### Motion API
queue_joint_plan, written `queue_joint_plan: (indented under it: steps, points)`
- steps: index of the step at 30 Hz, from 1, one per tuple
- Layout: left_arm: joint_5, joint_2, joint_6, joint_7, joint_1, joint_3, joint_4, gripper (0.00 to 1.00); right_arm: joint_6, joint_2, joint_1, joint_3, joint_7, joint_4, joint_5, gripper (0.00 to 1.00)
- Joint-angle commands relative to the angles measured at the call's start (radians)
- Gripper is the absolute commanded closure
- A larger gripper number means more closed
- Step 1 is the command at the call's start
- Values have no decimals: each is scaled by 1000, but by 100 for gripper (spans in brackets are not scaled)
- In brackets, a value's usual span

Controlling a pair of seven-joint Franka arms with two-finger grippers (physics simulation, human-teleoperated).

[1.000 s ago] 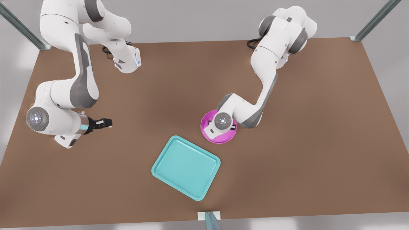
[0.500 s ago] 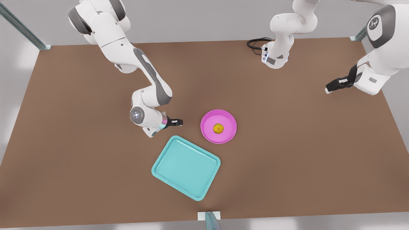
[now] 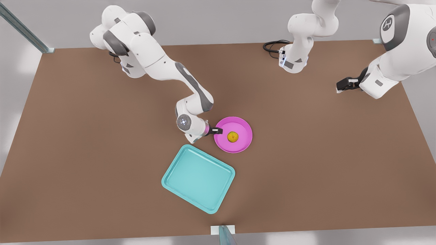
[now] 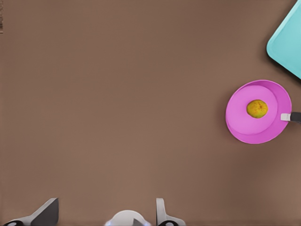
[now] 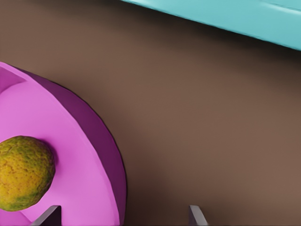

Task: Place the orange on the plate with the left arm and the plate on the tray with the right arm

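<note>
Small bumpy yellow-orange orange (image 3: 232, 136) sits mid round magenta plate (image 3: 242, 147), so your right gripper (image 3: 215, 130) straddles the plate's rim, fingers spread. Your left gripper (image 3: 344, 83) waits well off the plate, fingers spread; the teal rectangular tray (image 3: 198, 177) lies just beside the plate.

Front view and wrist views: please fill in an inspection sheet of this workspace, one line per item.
Surface: brown table, flat and bare around the job's things.
Job's things: orange sits in the middle of the pink plate. The plate rests on the table beside the teal tray, not on it.
Clutter: nothing seen.
Grippers: right tool is at the plate's rim, fingers open to either side of it. Left tool waits open, high over the table's far side at the front view's right.
Cables: black cable loops beside one arm's base.
Surroundings: grey walls, metal frame posts at the table's edges.
</note>
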Motion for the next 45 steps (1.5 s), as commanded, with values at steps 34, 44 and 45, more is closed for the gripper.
queue_joint_plan:
  steps: [34, 44, 45]
  points:
    - [6, 10, 1, 101, -10, 16, 6, 0, 7, 27, 1, 29, 85, 67, 3, 79]
    - [6, 10, -1, 101, -10, 16, 6, 0, 8, -65, -110, 27, 86, 101, 6, 79]
    - [6, 10, -1, 101, -10, 16, 6, 0, 8, -65, -137, 26, 86, 116, 6, 79]
